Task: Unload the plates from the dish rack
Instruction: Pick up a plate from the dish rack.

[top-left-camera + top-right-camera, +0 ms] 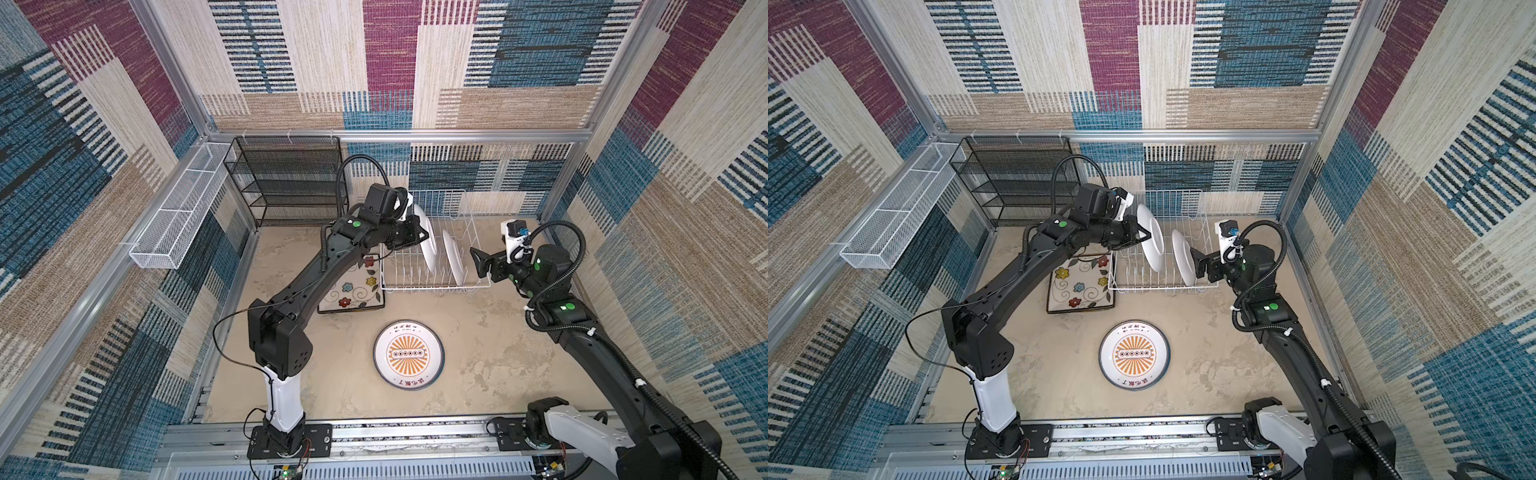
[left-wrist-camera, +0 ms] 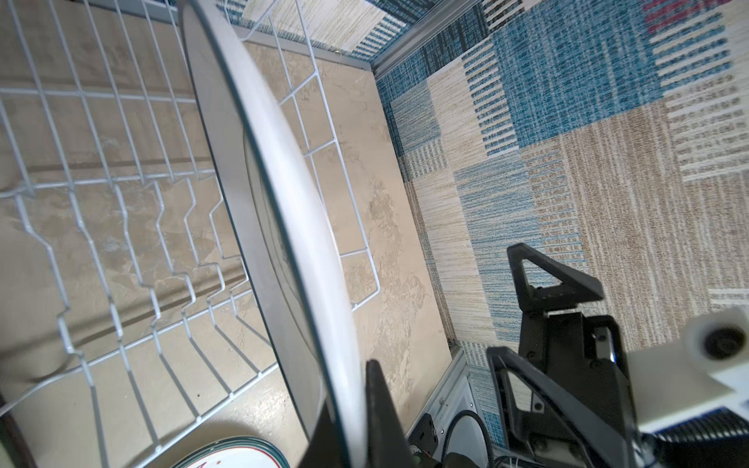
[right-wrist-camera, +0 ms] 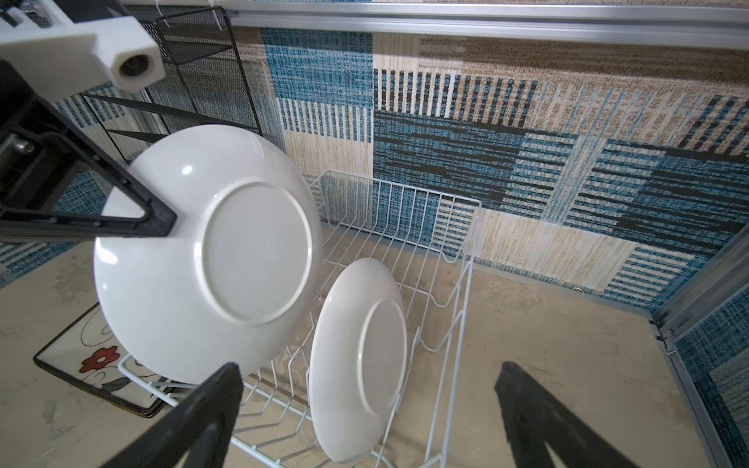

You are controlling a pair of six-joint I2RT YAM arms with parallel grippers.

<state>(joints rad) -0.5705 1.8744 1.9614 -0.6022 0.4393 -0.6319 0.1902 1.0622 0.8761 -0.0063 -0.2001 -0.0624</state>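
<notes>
In both top views the left gripper (image 1: 420,235) is clamped on the upper rim of a round white plate (image 1: 430,251). The plate stands on edge over the tines of the dish rack (image 1: 434,286) and leans a little. Whether its lower edge is clear of the tines cannot be told from here. A second white plate (image 1: 1183,259) stands in a slot toward the rack's right end. The right gripper (image 1: 1198,265), jaws wide apart, hovers just beside it without touching. A square flowered plate (image 1: 353,286) and a sunburst plate (image 1: 408,355) lie flat on the table (image 1: 498,332), outside the rack.

In the left wrist view the held plate (image 2: 292,210) runs edge-on into the fingers (image 2: 379,401), which pinch only its thin lip. It looks stiff, glossy and fairly weighty. Held by so little, it could probably swing or slide, and a drop might chip it.

The right wrist view shows the smooth, shiny undersides of both plates (image 3: 210,251). The second one (image 3: 360,356) sits upright ahead of the gap between the parted black fingers (image 3: 227,385), its underside partly turned toward them. Its top rim, free above the wires, seems the best hold, with one finger on each face and set well past the lip.
</notes>
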